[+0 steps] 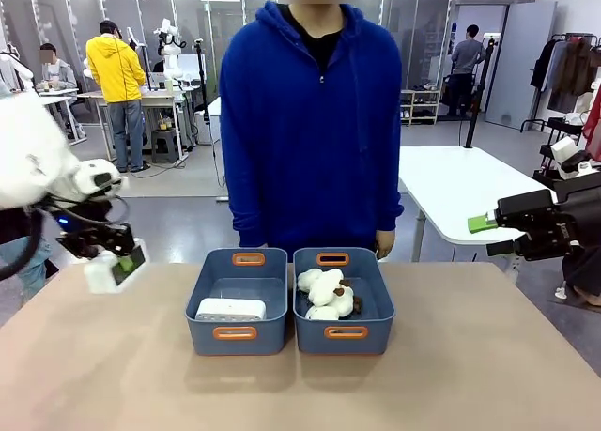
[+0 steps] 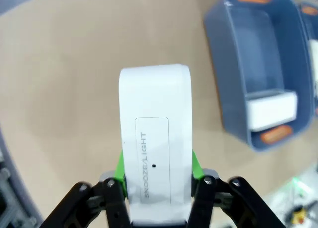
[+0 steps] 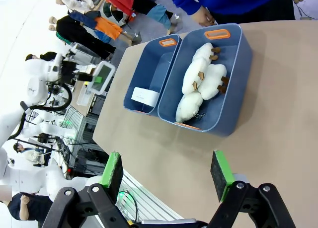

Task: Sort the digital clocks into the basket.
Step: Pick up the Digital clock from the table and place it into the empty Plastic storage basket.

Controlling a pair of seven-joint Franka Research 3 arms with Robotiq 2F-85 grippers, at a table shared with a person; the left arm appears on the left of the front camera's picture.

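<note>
Left fingers (image 2: pixel 158 181) clamped on digital clock (image 2: pixel 155 138), basket (image 2: pixel 261 69) beyond them; right fingers (image 3: pixel 169 176) apart, empty.

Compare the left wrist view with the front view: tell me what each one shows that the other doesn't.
Left wrist view alone: the SNOOZE/LIGHT button printed on the held clock's top edge, clamped between the green pads.

Front view alone: the person in blue behind the table, the plush toys in the right-hand bin, and the right gripper, open.

Both: the left gripper shut on that clock, and the second clock lying in the basket.
</note>
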